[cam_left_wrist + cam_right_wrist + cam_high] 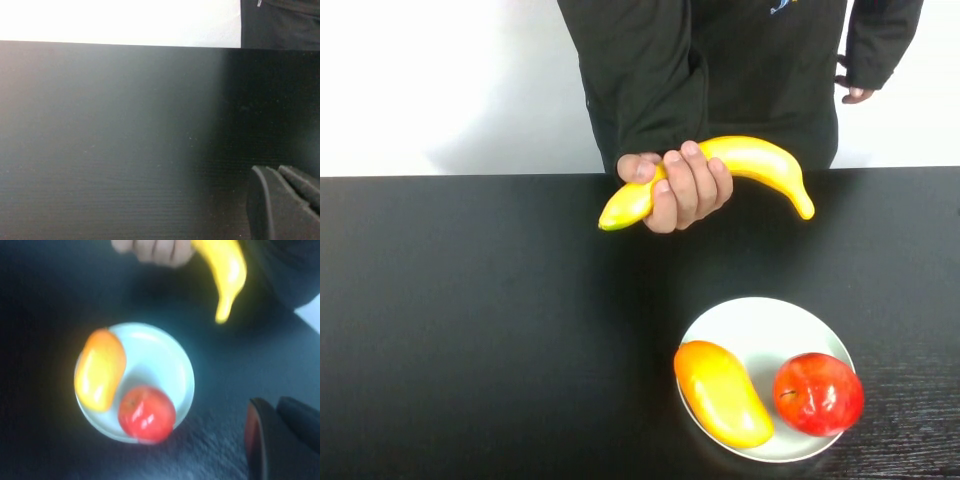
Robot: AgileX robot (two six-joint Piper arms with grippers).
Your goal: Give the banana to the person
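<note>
The banana is long, curved and bright yellow. The person, in a dark sweatshirt behind the table's far edge, grips its middle with one bare hand just above the table. The banana and the hand's knuckles also show in the right wrist view. My right gripper is shut and empty, above the table beside the plate and well apart from the banana. My left gripper is shut and empty over bare black table. Neither arm shows in the high view.
A white plate at the front right holds a yellow-orange mango-like fruit and a red apple. The black table spreads to the left. The person's other hand hangs at the far right.
</note>
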